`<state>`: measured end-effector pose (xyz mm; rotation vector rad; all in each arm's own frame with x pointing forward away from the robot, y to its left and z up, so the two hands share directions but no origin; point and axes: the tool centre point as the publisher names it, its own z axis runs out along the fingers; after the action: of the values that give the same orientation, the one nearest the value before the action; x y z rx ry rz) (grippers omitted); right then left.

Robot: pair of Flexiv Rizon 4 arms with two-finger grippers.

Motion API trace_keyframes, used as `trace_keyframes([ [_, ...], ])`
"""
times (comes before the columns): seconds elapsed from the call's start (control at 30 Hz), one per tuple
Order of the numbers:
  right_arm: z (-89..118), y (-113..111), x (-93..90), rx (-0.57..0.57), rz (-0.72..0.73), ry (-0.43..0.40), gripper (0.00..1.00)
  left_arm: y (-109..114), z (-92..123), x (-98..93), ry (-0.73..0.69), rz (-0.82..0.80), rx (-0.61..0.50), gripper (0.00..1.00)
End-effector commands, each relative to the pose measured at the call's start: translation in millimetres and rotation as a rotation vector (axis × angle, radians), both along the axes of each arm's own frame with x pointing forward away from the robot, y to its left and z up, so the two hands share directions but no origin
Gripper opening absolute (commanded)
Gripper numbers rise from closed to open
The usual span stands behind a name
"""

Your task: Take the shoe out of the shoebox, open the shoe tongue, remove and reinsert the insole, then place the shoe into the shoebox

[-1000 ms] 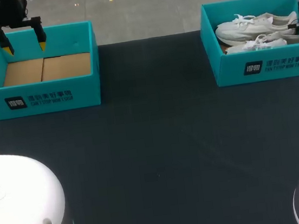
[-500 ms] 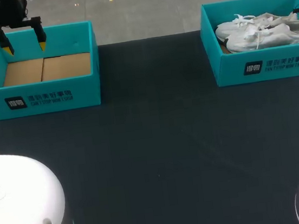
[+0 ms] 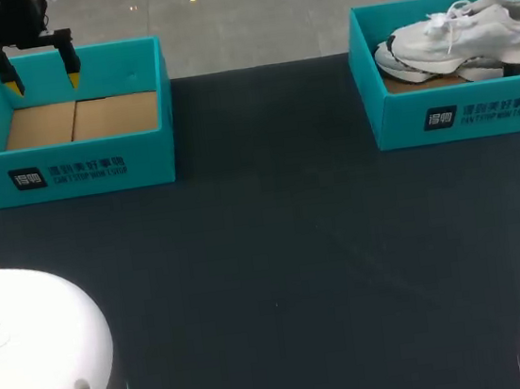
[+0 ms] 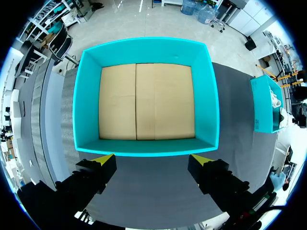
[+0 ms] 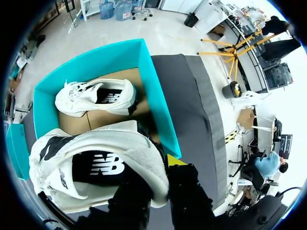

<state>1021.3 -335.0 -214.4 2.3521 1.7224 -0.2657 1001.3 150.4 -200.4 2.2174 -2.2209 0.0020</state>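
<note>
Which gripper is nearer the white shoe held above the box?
Right. The right gripper is shut on the white shoe at its heel, above the right shoebox. The left gripper hangs open over the empty shoebox, across the table.

Two boxes sit at the back of the surface (image 3: 276, 249), well apart: the left box (image 3: 67, 171) at the far left, the right box (image 3: 450, 119) at the far right. Above the left box's rear wall hangs the left gripper (image 3: 40, 84), fingers spread and touching nothing. Over at the right box, the shoe (image 3: 458, 30) is up above the rim, its heel collar pinched in the right gripper (image 5: 156, 184), and a second shoe (image 5: 96, 97) lies on the box floor beneath, ahead of those fingers.
</note>
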Motion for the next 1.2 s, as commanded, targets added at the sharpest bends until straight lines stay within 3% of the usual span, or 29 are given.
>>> trace_keyframes([
  [0.03,41,14,-5.5,-0.017,0.007,-0.005,0.0,0,0,-0.5,0.0,0.001,0.001,1.0],
  [0.33,66,26,-8.9,0.017,-0.012,-0.004,0.0,0,0,-0.5,0.0,0.001,0.001,1.0],
  [0.87,66,26,-8.9,0.017,-0.012,-0.004,0.0,0,0,-0.5,0.0,0.001,0.001,1.0],
  [1.2,62,62,-64.4,-0.011,0.027,0.014,0.0,0,0,-0.5,0.0,0.001,0.001,1.0],
])
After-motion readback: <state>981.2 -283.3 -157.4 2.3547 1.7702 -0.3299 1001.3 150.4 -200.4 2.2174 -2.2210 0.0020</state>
